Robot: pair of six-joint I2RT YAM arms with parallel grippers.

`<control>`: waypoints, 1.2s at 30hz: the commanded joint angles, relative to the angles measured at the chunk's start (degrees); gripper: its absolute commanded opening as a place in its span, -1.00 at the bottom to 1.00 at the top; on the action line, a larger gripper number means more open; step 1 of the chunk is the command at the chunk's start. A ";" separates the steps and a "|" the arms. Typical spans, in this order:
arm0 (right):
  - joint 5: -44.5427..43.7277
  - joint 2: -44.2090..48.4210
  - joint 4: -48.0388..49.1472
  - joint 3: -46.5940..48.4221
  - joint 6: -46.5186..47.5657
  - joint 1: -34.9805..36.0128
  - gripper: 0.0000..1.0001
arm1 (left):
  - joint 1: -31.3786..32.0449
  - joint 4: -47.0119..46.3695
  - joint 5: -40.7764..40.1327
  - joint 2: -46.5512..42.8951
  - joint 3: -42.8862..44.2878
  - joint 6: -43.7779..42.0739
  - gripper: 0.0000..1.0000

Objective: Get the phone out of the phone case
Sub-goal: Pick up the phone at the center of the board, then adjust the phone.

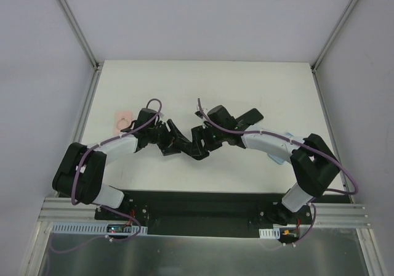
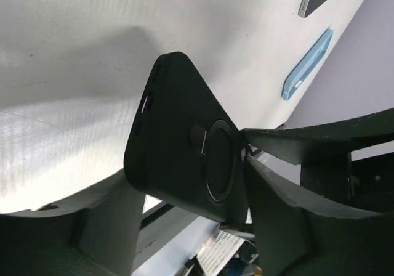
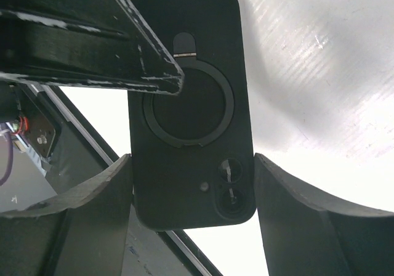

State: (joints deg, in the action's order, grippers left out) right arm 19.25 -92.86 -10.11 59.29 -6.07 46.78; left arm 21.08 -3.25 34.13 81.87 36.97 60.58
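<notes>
A white table (image 1: 203,79) stands between grey walls; over its middle the left gripper (image 1: 167,139) and the right gripper (image 1: 198,142) meet tip to tip; a pink object (image 1: 125,121) lies to their left. Left wrist: the black phone case (image 2: 178,140) sits raised off the table between this gripper's fingers (image 2: 289,220); whether they press it I cannot tell. Right wrist: the right fingers (image 3: 295,220) clamp the case's two long edges; its ringed back faces the camera.

no readable text, brand or number shows on the phone case (image 3: 197,119).
</notes>
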 commanded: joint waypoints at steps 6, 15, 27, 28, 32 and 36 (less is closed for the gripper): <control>4.31 0.84 6.68 1.62 -3.51 0.32 -0.57 | 1.33 -5.19 -1.17 0.75 -1.20 3.41 -0.82; -17.06 9.97 0.28 -1.63 3.76 4.79 0.99 | 1.33 -5.02 2.61 1.54 -0.41 8.06 -1.00; -49.19 2.25 -3.25 3.28 14.32 22.82 0.88 | 1.33 -4.05 3.84 -1.36 1.00 11.76 -1.00; -50.00 0.94 -2.99 3.64 14.33 23.26 0.83 | 1.33 -3.96 3.93 -1.53 0.91 11.84 -1.00; -51.94 -0.92 -2.38 5.13 15.38 23.26 0.36 | 1.33 -3.61 3.75 -2.23 0.38 12.19 -1.00; -51.76 -1.71 -1.14 5.58 16.08 23.35 -0.19 | 1.33 -3.61 3.93 -2.59 0.21 12.81 -1.00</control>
State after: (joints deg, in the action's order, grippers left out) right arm -27.64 -94.48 -12.60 61.89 8.14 69.93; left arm 22.15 -6.72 35.33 81.84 35.57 72.03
